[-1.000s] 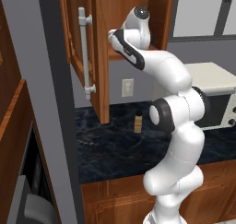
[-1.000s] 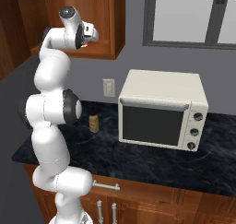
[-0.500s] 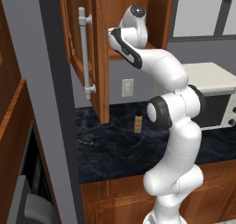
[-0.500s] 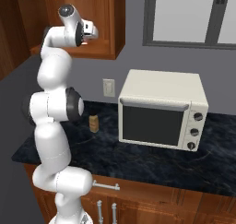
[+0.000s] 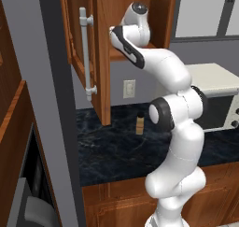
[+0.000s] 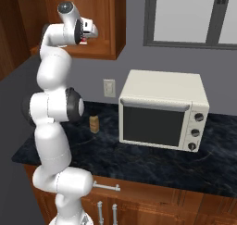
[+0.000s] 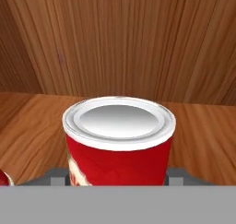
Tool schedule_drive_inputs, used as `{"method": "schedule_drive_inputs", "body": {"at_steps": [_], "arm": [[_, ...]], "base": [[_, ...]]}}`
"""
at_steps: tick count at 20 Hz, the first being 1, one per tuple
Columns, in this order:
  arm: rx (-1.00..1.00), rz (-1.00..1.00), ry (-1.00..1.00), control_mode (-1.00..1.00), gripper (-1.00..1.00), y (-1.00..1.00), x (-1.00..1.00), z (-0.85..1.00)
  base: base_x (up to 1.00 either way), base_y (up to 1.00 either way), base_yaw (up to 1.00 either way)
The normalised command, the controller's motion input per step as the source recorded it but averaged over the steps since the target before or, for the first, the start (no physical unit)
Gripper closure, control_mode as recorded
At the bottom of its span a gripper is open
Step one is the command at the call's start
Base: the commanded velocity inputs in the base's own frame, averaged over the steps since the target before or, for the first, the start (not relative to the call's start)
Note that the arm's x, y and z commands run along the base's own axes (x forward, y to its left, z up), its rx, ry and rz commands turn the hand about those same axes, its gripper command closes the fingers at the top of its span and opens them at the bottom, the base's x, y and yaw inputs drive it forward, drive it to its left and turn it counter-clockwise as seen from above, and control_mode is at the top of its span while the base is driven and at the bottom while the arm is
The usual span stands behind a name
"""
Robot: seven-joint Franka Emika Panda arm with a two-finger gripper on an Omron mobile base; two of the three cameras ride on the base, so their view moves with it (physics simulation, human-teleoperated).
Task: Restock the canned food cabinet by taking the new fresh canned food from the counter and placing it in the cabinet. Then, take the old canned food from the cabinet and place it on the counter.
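Note:
A red can with a silver lid (image 7: 119,140) stands upright right in front of the hand camera, over the wooden shelf (image 7: 203,135) of the reddish-brown wall cabinet (image 6: 111,20). My gripper (image 7: 117,173) is shut on this can, and its fingers are hidden at the can's sides. In the right base view the gripper (image 6: 87,38) sits at the cabinet's bottom shelf with a bit of the red can (image 6: 83,42) under it. The cabinet door (image 5: 100,58) hangs open with its silver bar handle (image 5: 85,53). Another red item (image 7: 3,178) peeks in at the lower left.
A white toaster oven (image 6: 162,108) stands on the black marble counter (image 6: 139,159) to the right. A small tan jar (image 5: 139,126) sits by the wall under the cabinet, near a wall outlet (image 6: 109,87). A tall dark panel (image 5: 51,104) rises at the left.
The hand has risen slightly at the cabinet opening, still with the red can in its grip. The rest of the scene has not moved.

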Motion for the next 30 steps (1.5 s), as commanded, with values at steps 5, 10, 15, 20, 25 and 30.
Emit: {"method": "schedule_drive_inputs", "body": {"at_steps": [5,10,15,20,25,30], "arm": [[0.00,0.00,-0.17,-1.00,1.00,0.00,-0.83,0.06],[0.00,0.00,-0.17,-1.00,1.00,-0.12,-1.00,0.21],[0.02,0.00,-0.02,-1.00,1.00,-0.51,-1.00,0.02],[0.00,0.01,0.07,-1.00,1.00,-0.61,-1.00,0.00],[0.00,0.07,0.12,-1.00,1.00,-0.25,-1.00,-0.48],[0.00,0.06,0.12,-1.00,1.00,0.00,-1.00,-1.00]], "base": [[0.00,0.00,0.00],[0.00,0.00,0.00],[0.00,0.00,0.00],[0.00,0.00,0.00],[0.00,0.00,0.00],[0.00,0.00,0.00]]}}
